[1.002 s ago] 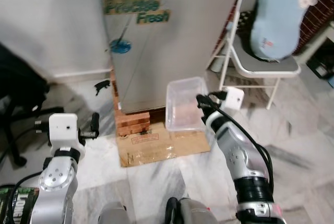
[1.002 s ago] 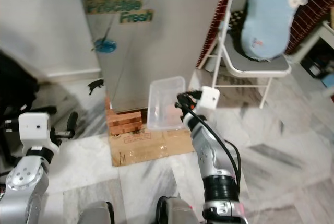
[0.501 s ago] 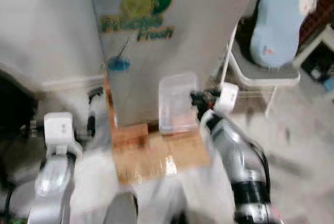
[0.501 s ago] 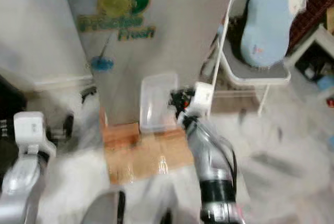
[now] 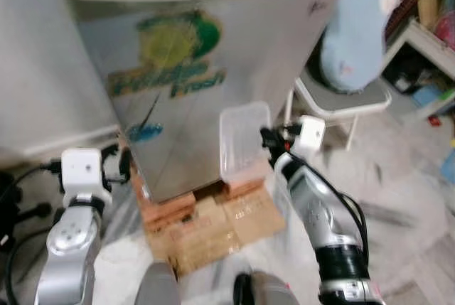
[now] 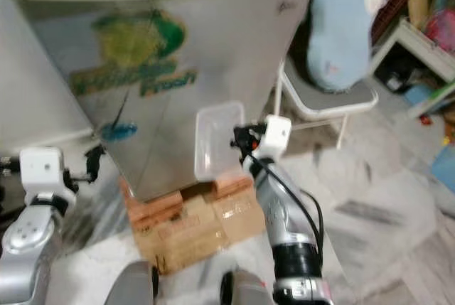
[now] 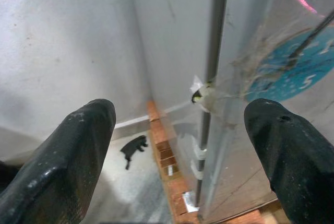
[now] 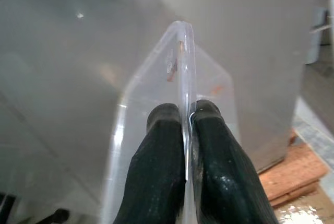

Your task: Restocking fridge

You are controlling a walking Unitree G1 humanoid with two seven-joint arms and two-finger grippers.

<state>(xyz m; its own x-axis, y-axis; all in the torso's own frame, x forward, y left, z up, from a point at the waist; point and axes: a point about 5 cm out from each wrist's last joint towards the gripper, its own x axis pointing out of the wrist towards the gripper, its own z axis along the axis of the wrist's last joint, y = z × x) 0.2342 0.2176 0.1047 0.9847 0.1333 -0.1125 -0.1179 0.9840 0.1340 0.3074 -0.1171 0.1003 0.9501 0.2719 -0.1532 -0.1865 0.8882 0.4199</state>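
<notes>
The silver fridge (image 5: 213, 49), door shut, carries a green "Precise Fresh" sticker (image 5: 170, 63). My right gripper (image 8: 187, 115) is shut on the rim of a clear plastic container (image 5: 244, 141), held upright close against the lower right of the fridge door. The container looks empty apart from faint reddish marks. My left gripper (image 7: 180, 127) is open and holds nothing. It is low at the fridge's left edge, with the door's edge strip (image 7: 211, 78) in line between its fingers (image 7: 78, 151).
The fridge stands on red bricks (image 5: 170, 205) with flattened cardboard (image 5: 220, 227) in front. A white folding chair (image 5: 341, 95) with a pale blue cushion (image 5: 355, 28) is to the right, and shelving (image 5: 434, 42) beyond it. A grey wall (image 5: 43, 70) is to the left.
The whole picture has shifted and blurred, so the camera has moved: the fridge now looms larger and its top edge shows. The right gripper still holds the container; the left stays open.
</notes>
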